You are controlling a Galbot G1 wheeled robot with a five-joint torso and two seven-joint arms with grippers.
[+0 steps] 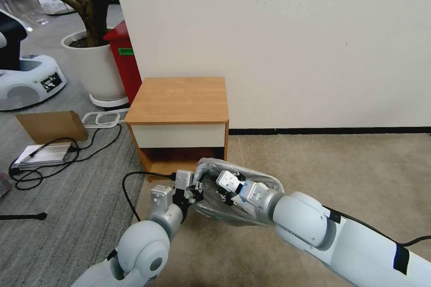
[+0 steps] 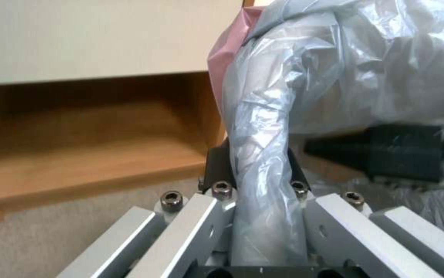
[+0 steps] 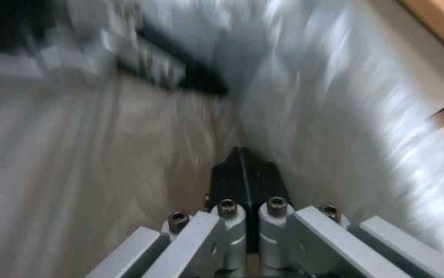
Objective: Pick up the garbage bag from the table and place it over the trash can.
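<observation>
Bag's off the desk [image 1: 179, 98]: left end effector [image 1: 196, 192] pinches the garbage bag [image 1: 251, 177], right end effector [image 1: 223, 197] closed empty inside at 3 o'clock. Bin placement left.

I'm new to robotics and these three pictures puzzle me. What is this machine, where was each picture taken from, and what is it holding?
It is a wheeled robot with two white arms, each ending in a pincer. The wide picture comes from a camera on its head, looking down at its own arms. The other two come from cameras on each wrist, looking along the fingers.

In the head view, the left pincer grips the edge of the garbage bag, a thin grey plastic bag. The left wrist view shows a twisted strand of that plastic clamped between its fingers, with a pinkish rim above. The right pincer is pushed inside the bag; its wrist view shows its fingers pressed together, with plastic all around.

Behind stands the table, a small wooden nightstand whose top is bare. The bag hangs in front of it, above the carpet.
</observation>
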